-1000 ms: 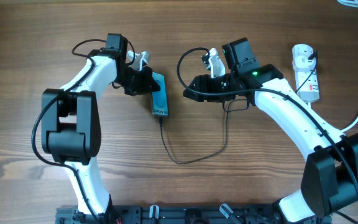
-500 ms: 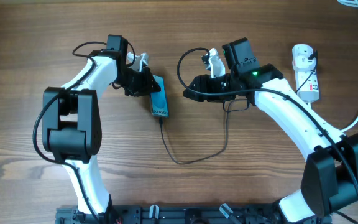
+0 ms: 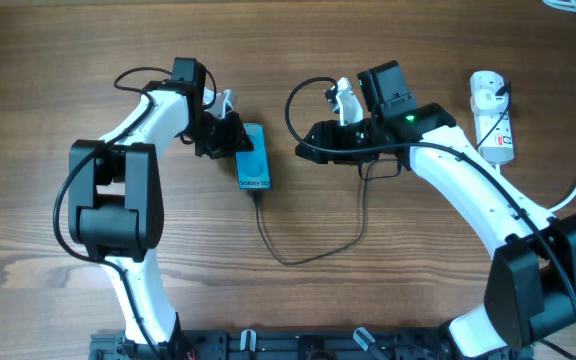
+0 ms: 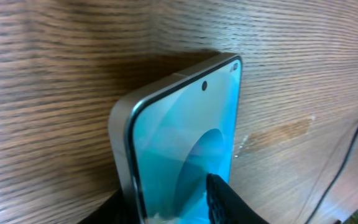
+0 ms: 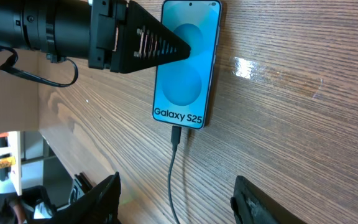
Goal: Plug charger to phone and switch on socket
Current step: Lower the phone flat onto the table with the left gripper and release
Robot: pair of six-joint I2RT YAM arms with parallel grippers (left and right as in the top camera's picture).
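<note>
The phone (image 3: 254,168) lies screen up on the wooden table (image 3: 388,300). Its long axis runs away from the robot, port end nearest, with the charger (image 5: 176,135) plugged in. The left gripper (image 3: 230,137) is opening by its left edge. The right gripper (image 5: 179,202) gapes wide, holding nothing.

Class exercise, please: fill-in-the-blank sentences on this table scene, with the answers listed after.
The charger is plugged into the ___. The phone screen reads Galaxy ___. The right gripper, holding nothing, is ___. The socket lies nearer the ___ arm.
Missing: phone; S25; open; right.
</note>
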